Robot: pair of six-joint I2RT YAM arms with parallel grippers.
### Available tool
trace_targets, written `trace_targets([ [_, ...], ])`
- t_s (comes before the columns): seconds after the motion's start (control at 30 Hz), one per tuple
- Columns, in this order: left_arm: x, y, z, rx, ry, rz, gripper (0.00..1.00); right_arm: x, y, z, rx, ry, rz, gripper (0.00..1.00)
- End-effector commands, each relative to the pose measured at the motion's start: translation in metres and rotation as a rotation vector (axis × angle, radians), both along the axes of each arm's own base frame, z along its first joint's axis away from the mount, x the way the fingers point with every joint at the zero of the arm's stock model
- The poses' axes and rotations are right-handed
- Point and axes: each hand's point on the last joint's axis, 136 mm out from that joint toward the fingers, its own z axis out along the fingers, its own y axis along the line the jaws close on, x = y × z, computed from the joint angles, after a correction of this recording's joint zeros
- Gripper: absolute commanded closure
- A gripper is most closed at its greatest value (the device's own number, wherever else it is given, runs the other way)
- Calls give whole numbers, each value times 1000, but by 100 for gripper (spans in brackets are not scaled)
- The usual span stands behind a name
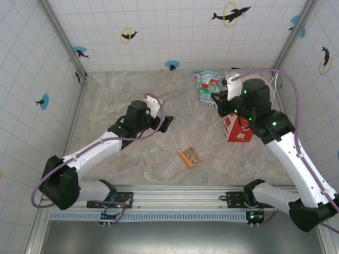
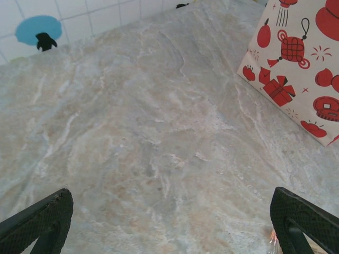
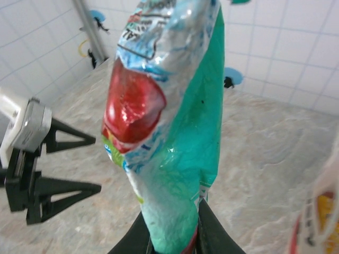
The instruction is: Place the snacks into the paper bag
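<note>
The right jaws are pinched tight on the lower edge of the teal packet (image 3: 175, 132), which stands upright out of them, held near the paper bag (image 1: 237, 128). The left jaws are spread wide with nothing between them, over bare worktop (image 1: 159, 165), the bag off to their right. A small orange bar (image 1: 190, 156) lies flat on the worktop between the two arms

Glossy teal packet (image 3: 175, 148) held aloft near the upright red-printed paper bag (image 1: 235, 132); small orange bar (image 1: 190, 156) lies flat, apart.
</note>
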Motion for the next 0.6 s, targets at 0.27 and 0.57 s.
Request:
trace_targets([
  [0.27,9,-18,12,-58,27,-31,2,46,-73,62,29,-77,-230,100],
  [0.57,7,-19,6,-55,49,-43,2,70,-137,52,172,-16,-349,100],
])
